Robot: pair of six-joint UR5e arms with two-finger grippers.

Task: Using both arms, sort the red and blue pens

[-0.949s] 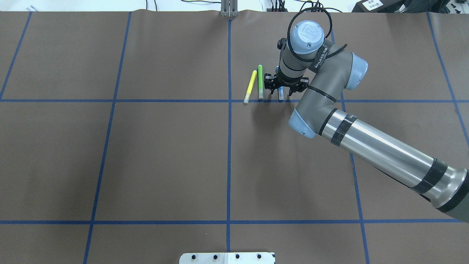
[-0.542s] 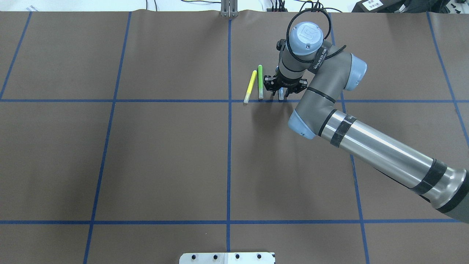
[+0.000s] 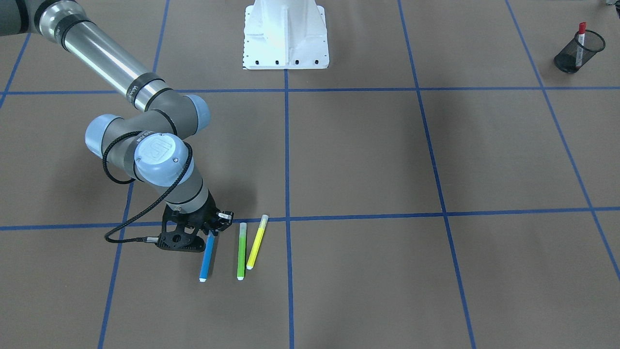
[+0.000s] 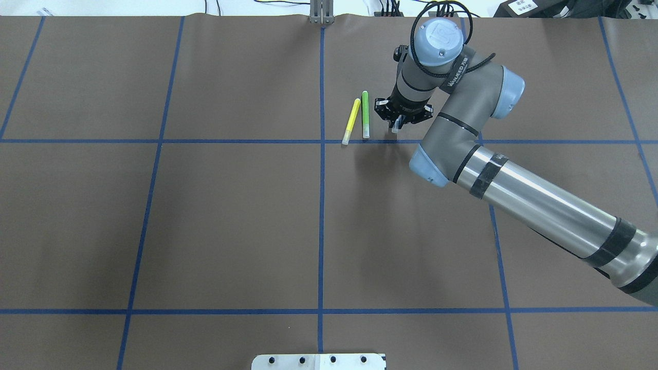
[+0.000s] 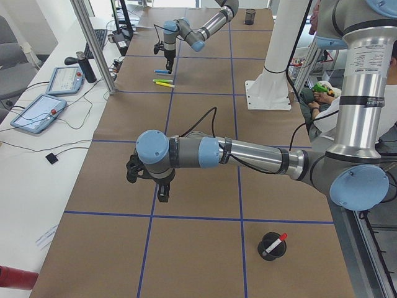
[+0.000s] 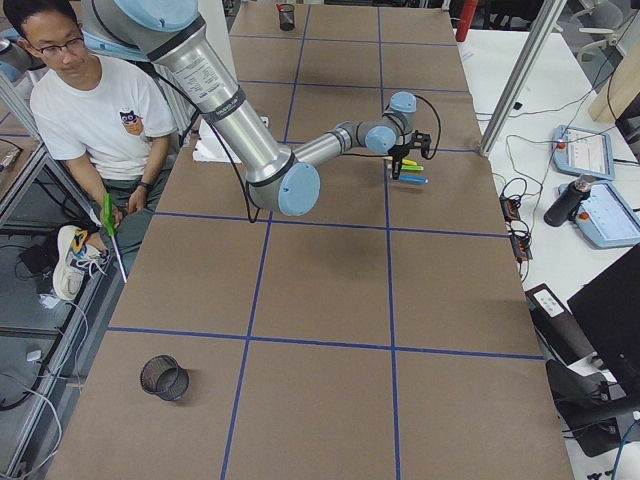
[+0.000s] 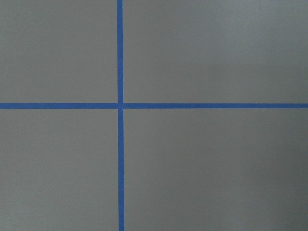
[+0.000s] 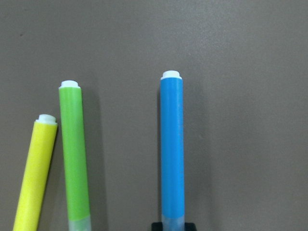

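Observation:
The blue pen (image 3: 207, 257) lies right of the table's middle line, its white end (image 8: 171, 74) pointing away from the robot. My right gripper (image 3: 213, 230) is down over its cap end and shut on it; in the overhead view only the cap (image 4: 395, 128) shows under the fingers. The red pen (image 3: 580, 39) stands in a black mesh cup (image 3: 566, 60) at the table's left end. The left gripper (image 5: 162, 194) hangs over bare table near that cup (image 5: 272, 248); I cannot tell whether it is open or shut.
A green highlighter (image 3: 241, 251) and a yellow highlighter (image 3: 256, 242) lie just beside the blue pen. A second mesh cup (image 6: 163, 378) stands at the table's right end. The white robot base (image 3: 286, 34) is at the near edge. A person (image 6: 90, 110) sits off the table.
The right wrist has shifted a little away from the robot, and its fingers have drawn in around the blue pen's cap end. The green and yellow highlighters have not moved.

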